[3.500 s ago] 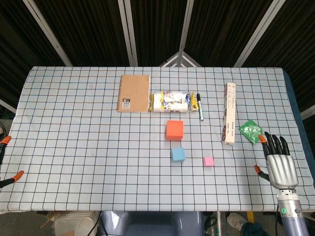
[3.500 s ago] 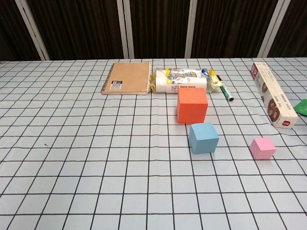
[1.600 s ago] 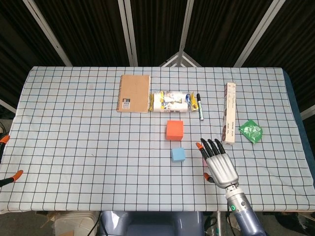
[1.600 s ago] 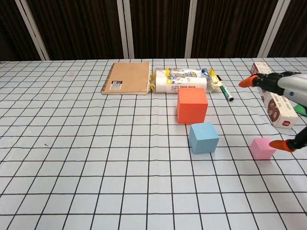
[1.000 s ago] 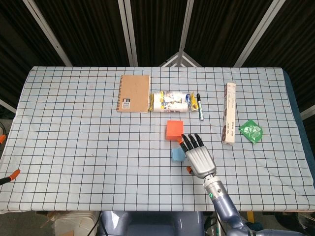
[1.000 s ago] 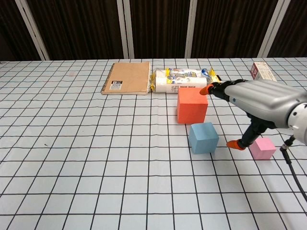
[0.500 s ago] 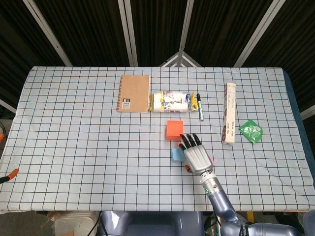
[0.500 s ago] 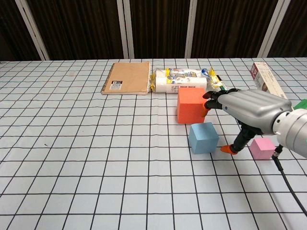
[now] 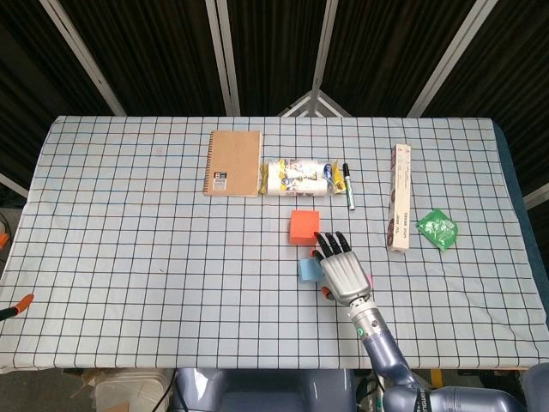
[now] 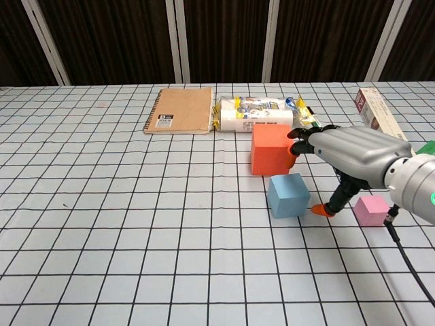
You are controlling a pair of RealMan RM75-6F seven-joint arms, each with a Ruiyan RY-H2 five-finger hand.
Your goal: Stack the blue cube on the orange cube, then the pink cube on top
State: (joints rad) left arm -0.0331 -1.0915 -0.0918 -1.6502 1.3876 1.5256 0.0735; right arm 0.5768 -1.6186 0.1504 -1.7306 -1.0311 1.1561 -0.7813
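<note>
Reaching over the middle of the checked tablecloth [image 9: 129, 257], the right hand [image 10: 346, 155] hangs just right of and above the blue cube [image 10: 288, 195], fingers spread wide and holding nothing; its thumb points down to the cloth in the gap between the blue cube and the pink cube [image 10: 371, 210], while the other fingertips sit beside the right face of the orange cube [image 10: 272, 149]. Whether any finger touches the blue or orange cube cannot be told from either view. All three cubes rest on the table: the orange one behind, the blue one just in front of it and slightly to the right, the pink one off to the right, apart from both. In the head view the hand [image 9: 340, 268] covers part of the blue cube [image 9: 307, 269]. The left hand shows only at the left edge of the head view. By my reading, this is the approach to the first grasp, with nothing stacked so far. The next move likely calls for shifting the hand left until the blue cube sits between thumb and fingers, closing on opposite faces, then lifting it clear of the orange cube's top edge before setting it down squarely. A notebook [image 10: 179, 110], a snack packet [image 10: 257, 113], a marker [image 9: 348, 186] and a long carton [image 9: 399, 197] lie behind.
</note>
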